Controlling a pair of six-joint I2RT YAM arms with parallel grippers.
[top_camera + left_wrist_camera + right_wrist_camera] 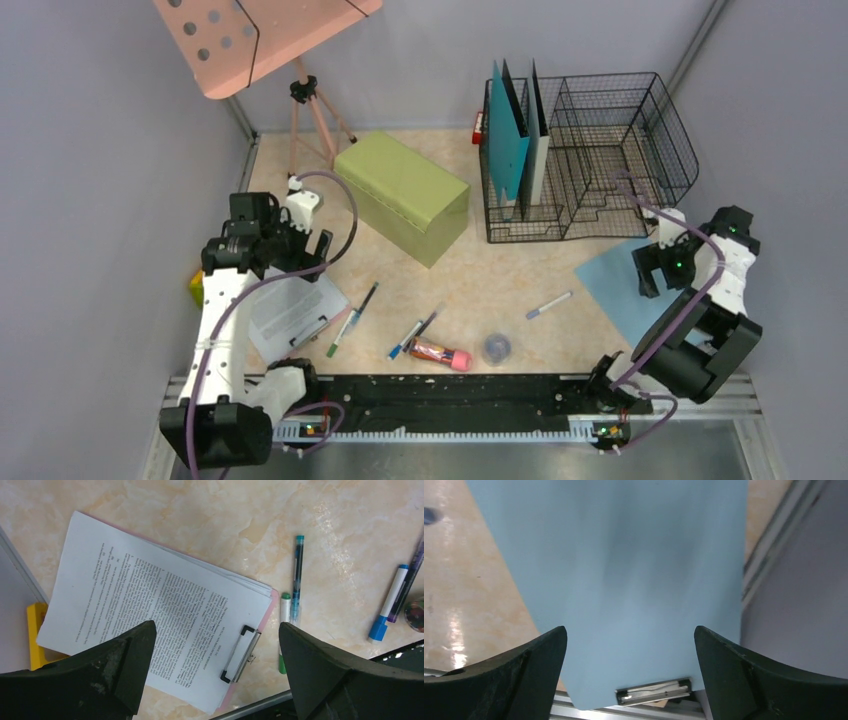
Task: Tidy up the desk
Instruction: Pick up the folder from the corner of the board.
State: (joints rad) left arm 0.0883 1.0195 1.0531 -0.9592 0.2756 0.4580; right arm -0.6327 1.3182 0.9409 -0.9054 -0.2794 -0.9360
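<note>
The desk (500, 270) is a beige marbled top. A pink clipboard of printed pages (295, 312) lies at its left. My left gripper (300, 250) hovers above it, open and empty; in the left wrist view the gripper (215, 650) straddles the clipboard's metal clip (241, 653). A light blue clipboard (625, 290) lies flat at the right, and my right gripper (660, 265) hangs over it. In the right wrist view that gripper (630, 650) is open above the blue board (624, 570), holding nothing.
Loose on the desk: a green marker (338, 338), a blue marker (405, 340), a white pen (549, 304), a red tube (440, 352), a round lid (497, 347). An olive box (402, 195), a tripod (305, 115) and a wire rack (610, 150) with folders stand behind.
</note>
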